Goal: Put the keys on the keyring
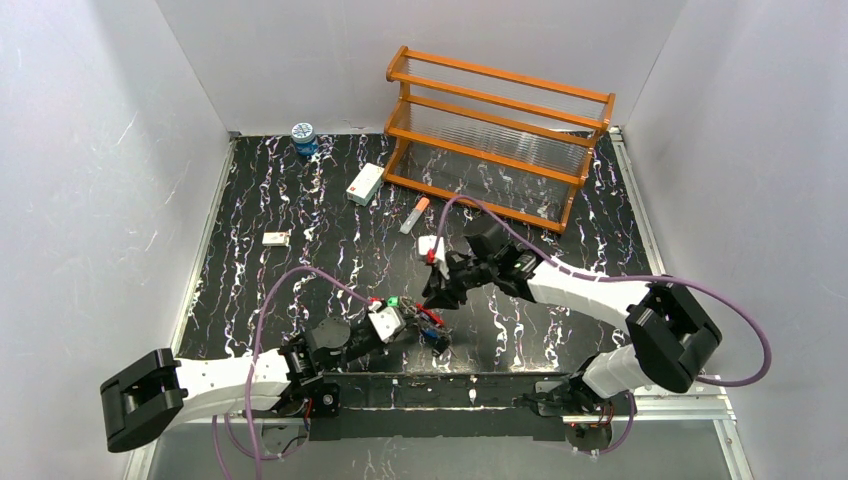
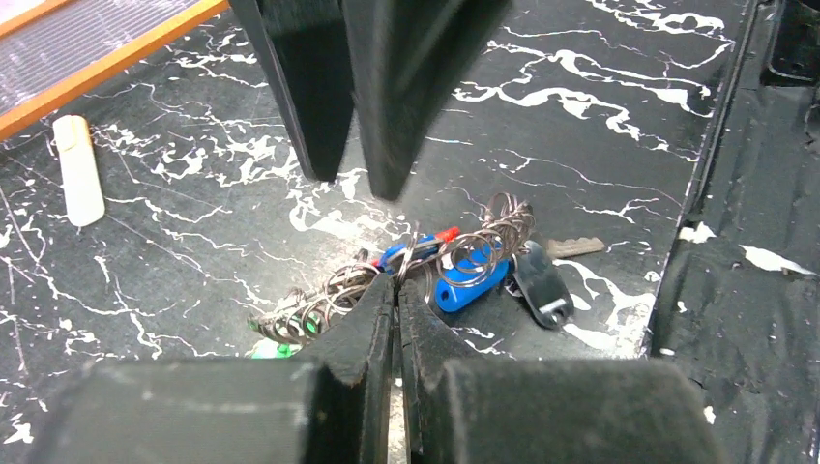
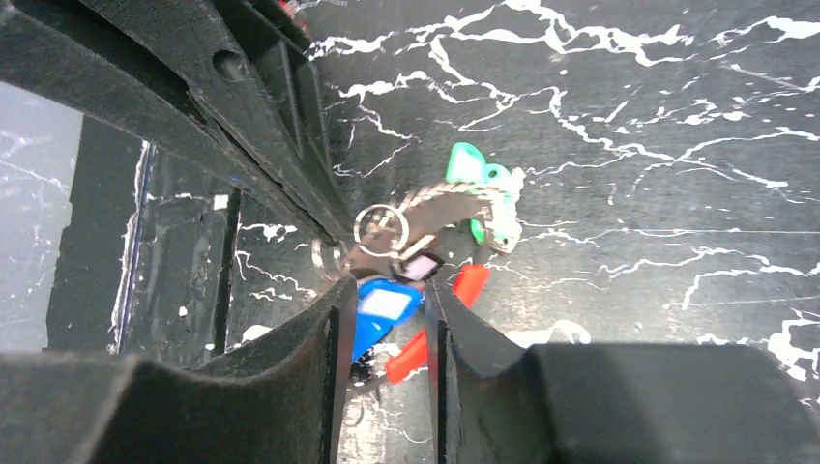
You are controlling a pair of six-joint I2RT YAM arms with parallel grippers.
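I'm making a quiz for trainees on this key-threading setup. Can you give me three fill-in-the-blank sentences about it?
1. The left claw is ___ on the keyring wire.
2. The key tag beyond the parted fingers of the right claw is coloured ___.
3. The slatted rack at the back is coloured ___.
Missing words: shut; blue; orange.
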